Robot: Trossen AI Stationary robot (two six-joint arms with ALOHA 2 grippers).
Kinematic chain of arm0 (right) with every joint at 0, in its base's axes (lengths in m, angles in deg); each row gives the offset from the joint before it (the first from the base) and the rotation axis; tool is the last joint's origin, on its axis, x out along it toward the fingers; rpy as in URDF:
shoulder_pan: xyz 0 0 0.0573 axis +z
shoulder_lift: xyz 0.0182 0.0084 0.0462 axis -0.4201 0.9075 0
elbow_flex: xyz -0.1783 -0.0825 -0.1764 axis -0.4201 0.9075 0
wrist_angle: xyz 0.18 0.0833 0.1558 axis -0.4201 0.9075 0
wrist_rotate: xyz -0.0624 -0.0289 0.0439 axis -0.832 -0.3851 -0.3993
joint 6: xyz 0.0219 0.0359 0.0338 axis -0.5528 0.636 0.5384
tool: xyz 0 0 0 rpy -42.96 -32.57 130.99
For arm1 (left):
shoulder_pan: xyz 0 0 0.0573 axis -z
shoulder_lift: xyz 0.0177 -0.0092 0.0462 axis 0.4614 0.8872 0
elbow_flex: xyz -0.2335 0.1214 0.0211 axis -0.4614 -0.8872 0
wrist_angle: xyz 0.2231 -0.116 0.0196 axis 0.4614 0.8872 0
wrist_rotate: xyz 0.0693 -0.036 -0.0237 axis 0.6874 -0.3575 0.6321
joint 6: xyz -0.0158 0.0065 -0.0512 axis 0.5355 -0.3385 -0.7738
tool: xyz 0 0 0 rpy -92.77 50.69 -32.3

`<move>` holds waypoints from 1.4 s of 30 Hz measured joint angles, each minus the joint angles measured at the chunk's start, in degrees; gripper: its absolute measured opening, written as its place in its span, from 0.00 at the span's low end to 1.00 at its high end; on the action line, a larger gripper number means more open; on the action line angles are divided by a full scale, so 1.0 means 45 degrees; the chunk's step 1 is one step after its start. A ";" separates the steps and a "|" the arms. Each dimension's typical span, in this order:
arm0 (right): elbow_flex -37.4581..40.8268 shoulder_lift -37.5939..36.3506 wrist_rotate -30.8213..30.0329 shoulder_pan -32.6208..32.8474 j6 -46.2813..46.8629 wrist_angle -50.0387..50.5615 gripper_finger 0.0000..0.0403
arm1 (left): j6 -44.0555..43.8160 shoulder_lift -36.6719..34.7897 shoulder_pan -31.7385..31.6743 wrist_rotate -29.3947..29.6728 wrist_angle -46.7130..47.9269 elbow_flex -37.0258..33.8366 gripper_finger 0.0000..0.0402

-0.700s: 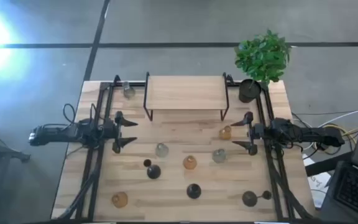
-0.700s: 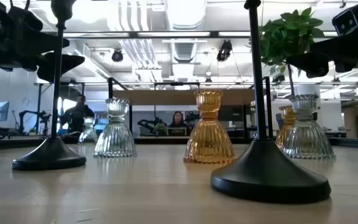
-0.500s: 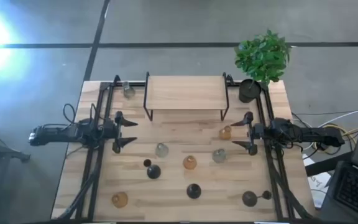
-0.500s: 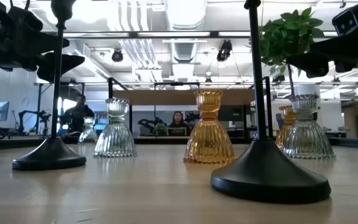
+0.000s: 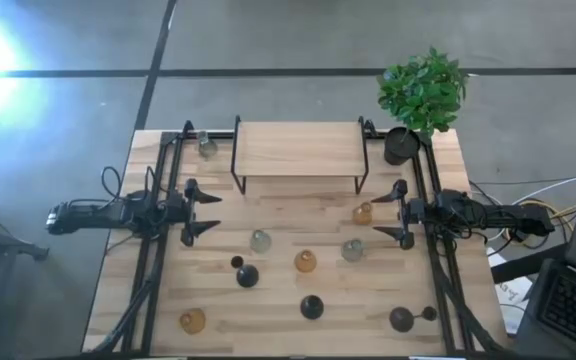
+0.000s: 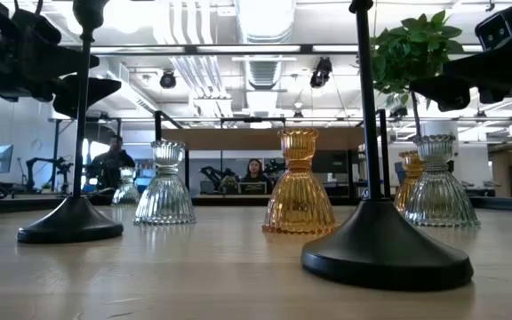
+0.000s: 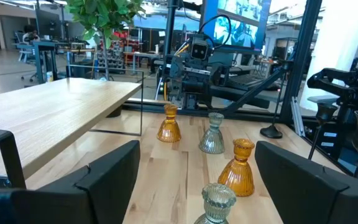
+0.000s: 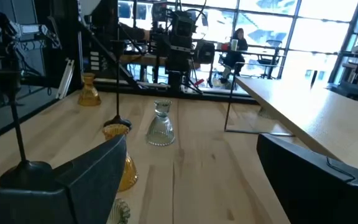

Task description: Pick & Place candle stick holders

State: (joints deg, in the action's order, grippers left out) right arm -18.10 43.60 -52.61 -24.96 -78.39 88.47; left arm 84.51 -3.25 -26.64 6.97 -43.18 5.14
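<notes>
Several candle stick holders stand upright on their bases on the wooden table. Amber ones: (image 5: pixel 364 213), (image 5: pixel 306 262), (image 5: pixel 192 321). Clear-grey ones: (image 5: pixel 260 240), (image 5: pixel 352 250), (image 5: pixel 207 146). Black thin-stemmed ones: (image 5: pixel 246 275), (image 5: pixel 311 306), (image 5: pixel 400 319). My left gripper (image 5: pixel 206 212) is open and empty above the table's left side, its fingers pointing right. My right gripper (image 5: pixel 396 213) is open and empty at the right side, beside the amber holder near it (image 8: pixel 120 155). The left wrist view shows a clear holder (image 7: pixel 218 202) just ahead of the fingers.
A wooden shelf with black metal legs (image 5: pixel 298 150) stands at the far middle. A black pot with a green plant (image 5: pixel 418 100) is at the far right corner. Black frame rails (image 5: pixel 158 250) run along both table sides. People sit in the room beyond (image 6: pixel 254 171).
</notes>
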 joint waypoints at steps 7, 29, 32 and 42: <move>0.0000 0.0000 -0.0001 0.0000 -0.0012 0.0000 0.89 | 0.0000 0.0000 0.0000 0.0000 -0.0002 0.0001 0.81; -0.5134 0.1611 0.1749 -0.0083 -0.0989 -0.9029 0.89 | -0.0003 0.0002 0.0000 0.0000 0.0000 0.0001 0.81; -0.7868 0.3827 0.1548 -0.0083 -0.1403 -0.5202 0.89 | -0.0001 -0.0001 0.0000 0.0000 0.0003 0.0000 0.81; -1.5006 0.9964 -0.4780 -0.0092 -0.0915 0.5189 0.89 | 0.0001 0.0002 0.0000 0.0000 -0.0002 0.0002 0.81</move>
State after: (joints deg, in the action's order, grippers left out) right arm -85.63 88.43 -74.12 -25.37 -82.51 111.82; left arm 84.52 -3.24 -26.64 6.97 -43.19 5.15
